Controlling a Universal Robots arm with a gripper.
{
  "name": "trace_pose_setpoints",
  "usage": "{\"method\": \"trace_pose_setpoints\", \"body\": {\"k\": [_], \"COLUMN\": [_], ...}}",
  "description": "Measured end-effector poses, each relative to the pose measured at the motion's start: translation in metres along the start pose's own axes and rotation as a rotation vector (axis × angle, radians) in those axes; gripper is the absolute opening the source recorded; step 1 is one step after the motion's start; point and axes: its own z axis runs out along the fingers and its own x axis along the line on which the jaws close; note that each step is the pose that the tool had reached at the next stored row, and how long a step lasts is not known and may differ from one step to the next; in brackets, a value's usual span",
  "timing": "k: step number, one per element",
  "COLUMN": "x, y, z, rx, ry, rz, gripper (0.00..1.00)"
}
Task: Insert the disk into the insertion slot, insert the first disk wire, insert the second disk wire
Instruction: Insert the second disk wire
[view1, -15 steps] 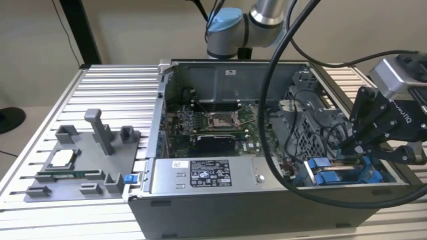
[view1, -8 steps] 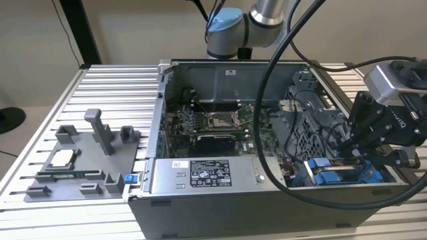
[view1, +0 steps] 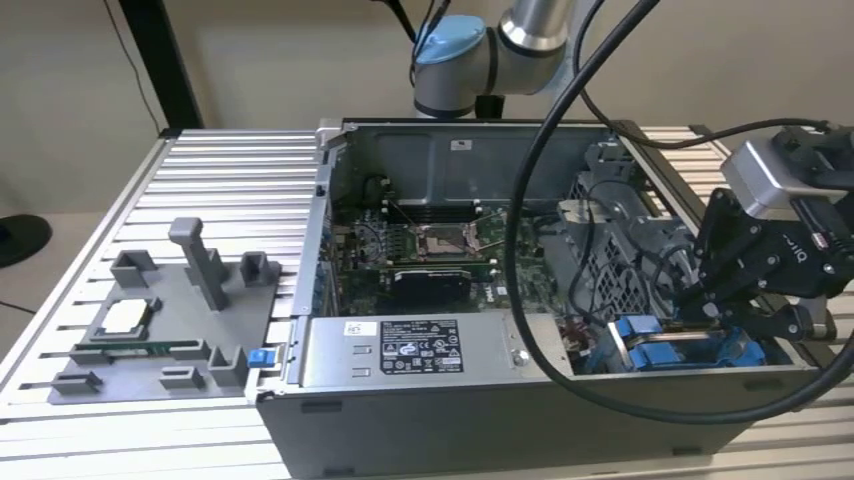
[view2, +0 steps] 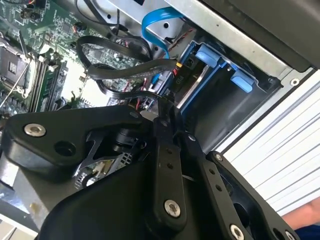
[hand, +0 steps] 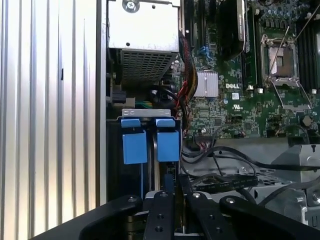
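The disk sits on edge in the insertion slot (view1: 627, 345) at the case's front corner, on the exterior view's right. Its blue carrier tabs (view1: 638, 326) stick up from the bay, and both wrist views show the tabs (hand: 150, 142) (view2: 225, 67). My gripper (view1: 721, 318) hangs just over the bay, beside the tabs. Its black fingers (hand: 160, 200) are close together on the end of a black disk wire (hand: 225, 183) that runs off over the drive cage. At the fingertips (view2: 167, 107) the wire (view2: 125, 93) meets the disk's end.
A grey labelled power-supply box (view1: 400, 350) lies along the case's front wall, next to the bay. The green motherboard (view1: 427, 245) fills the case floor. A blue flat cable (view2: 155, 22) and black cable loops (view2: 120, 50) hang close by. A grey fixture tray (view1: 160, 330) sits on the slatted table (view1: 214, 170).
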Motion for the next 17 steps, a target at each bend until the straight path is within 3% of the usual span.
{"method": "trace_pose_setpoints", "body": {"k": [11,17], "x": [-0.0013,-0.0017], "y": [0.0019,0.0023], "z": [0.0024,0.0042], "rx": [0.0141,0.0279], "ry": [0.0053,0.0119], "rz": [-0.002,-0.004], "gripper": [0.00,0.00]}}
